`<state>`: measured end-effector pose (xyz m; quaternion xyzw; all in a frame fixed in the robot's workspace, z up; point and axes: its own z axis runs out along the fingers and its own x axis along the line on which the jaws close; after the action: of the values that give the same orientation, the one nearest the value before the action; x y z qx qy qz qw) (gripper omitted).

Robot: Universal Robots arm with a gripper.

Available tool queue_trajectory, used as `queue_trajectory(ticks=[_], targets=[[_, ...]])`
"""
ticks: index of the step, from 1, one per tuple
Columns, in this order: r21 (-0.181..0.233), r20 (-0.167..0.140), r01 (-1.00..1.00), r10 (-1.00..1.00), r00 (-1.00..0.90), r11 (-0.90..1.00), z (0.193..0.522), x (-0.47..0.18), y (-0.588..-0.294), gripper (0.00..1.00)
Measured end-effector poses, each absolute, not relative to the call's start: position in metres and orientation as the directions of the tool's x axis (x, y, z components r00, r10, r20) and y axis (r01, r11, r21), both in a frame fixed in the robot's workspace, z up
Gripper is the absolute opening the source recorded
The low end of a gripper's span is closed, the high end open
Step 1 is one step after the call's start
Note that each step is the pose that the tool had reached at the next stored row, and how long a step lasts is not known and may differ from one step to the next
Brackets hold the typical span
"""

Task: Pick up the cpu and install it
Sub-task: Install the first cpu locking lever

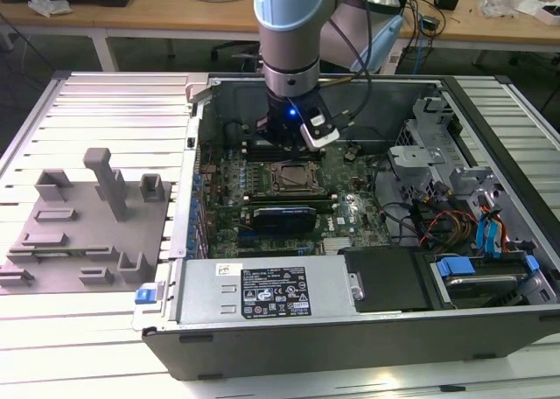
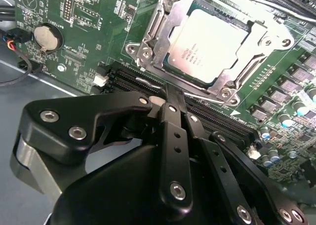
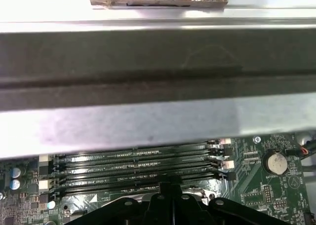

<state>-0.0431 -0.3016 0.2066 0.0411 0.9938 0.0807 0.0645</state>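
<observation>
My exterior view has the arm's wrist covering the gripper [image 1: 293, 141], so the fingertips are hard to make out there. In the second wrist view the gripper [image 2: 174, 99] has its fingers [image 2: 173, 131] pressed together into one narrow black stem, with nothing between them. The tips hang over the memory slots [image 2: 148, 82], just short of the socket [image 2: 217, 42]. The cpu [image 2: 210, 45] already lies seated in that socket, at about one o'clock from the fingertips. The first wrist view is largely blocked by the grey case wall [image 3: 158, 87].
</observation>
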Motion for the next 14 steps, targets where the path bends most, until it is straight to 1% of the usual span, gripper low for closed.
queue_trajectory(ticks=[6, 10, 14], targets=[[0.153, -0.136, 0.072, 0.093, -0.986, 0.986, 0.2034, -0.0464, -0.2994, 0.11], [0.149, -0.137, 0.087, 0.107, -0.985, 0.985, 0.2025, -0.0463, -0.2984, 0.11], [0.149, -0.137, 0.15, 0.17, -0.976, 0.977, 0.2016, -0.0463, -0.2983, 0.11]])
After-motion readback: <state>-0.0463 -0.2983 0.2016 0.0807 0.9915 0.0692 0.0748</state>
